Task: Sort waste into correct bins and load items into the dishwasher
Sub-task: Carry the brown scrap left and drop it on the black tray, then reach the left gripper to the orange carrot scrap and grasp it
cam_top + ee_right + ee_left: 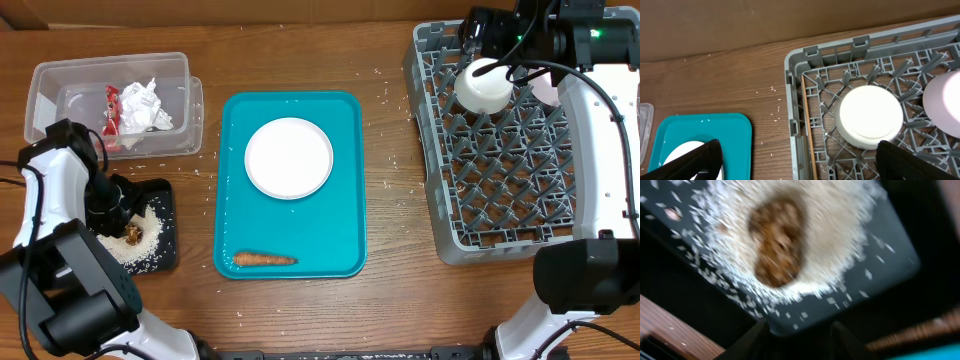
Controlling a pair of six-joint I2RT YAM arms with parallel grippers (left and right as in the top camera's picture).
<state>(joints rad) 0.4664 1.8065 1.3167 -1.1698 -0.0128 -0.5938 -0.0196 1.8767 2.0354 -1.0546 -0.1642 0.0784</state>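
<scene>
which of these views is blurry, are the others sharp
Left wrist view: blurred throughout, the rice and brown food lump smeared. Overhead view: sharp, evenly lit, white plate nearly featureless. Right wrist view: sharp on the dish rack and white bowl.

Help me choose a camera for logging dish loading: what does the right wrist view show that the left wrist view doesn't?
Only the right wrist view: the gray dish rack with a white bowl in it, plus part of a white plate. Only the left wrist view: a black tray holding a rice pile with a brown food lump on it. Both: the wooden table and loose rice grains.
</scene>
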